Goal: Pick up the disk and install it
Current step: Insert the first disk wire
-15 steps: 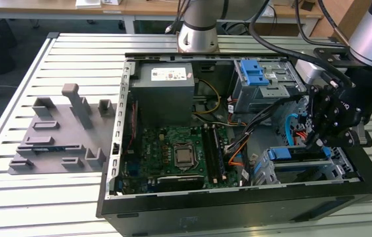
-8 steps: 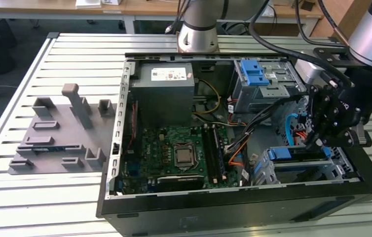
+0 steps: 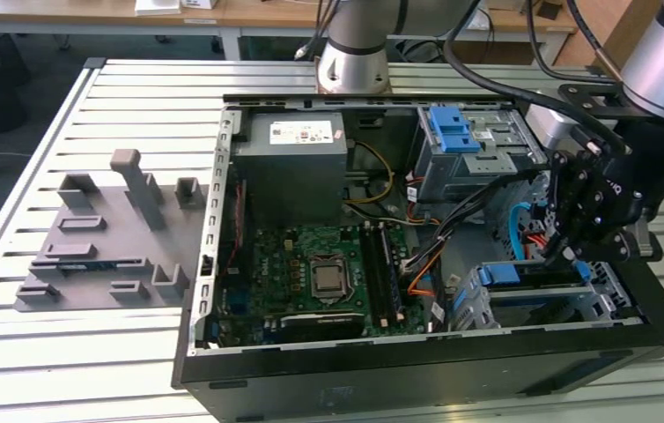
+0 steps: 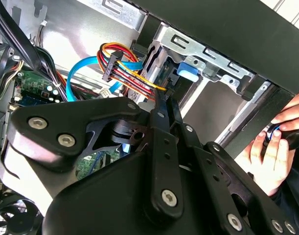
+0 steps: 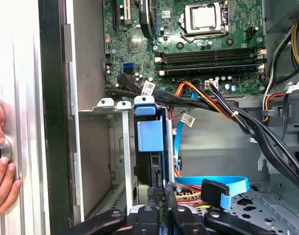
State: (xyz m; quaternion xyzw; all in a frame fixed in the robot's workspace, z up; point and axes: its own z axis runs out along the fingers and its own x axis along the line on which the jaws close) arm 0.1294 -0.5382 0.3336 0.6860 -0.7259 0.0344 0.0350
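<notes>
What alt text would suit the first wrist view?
The gripper reaches down at a blue-framed disk standing on edge in a grey metal drive cage inside an open computer case. Beyond it are the green motherboard and cable bundles.

The silver cylindrical metal robot arm [image 3: 353,53] with dark joint bands carries a matte black linkage tool [image 3: 570,251] studded with silver screws and trailing black cables.

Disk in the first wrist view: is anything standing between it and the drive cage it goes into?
Nothing visible does. The disk already stands edge-on within the drive cage, with the gripper right at its edge. The blue cable and coloured wires lie beside the cage, not across its opening.
</notes>
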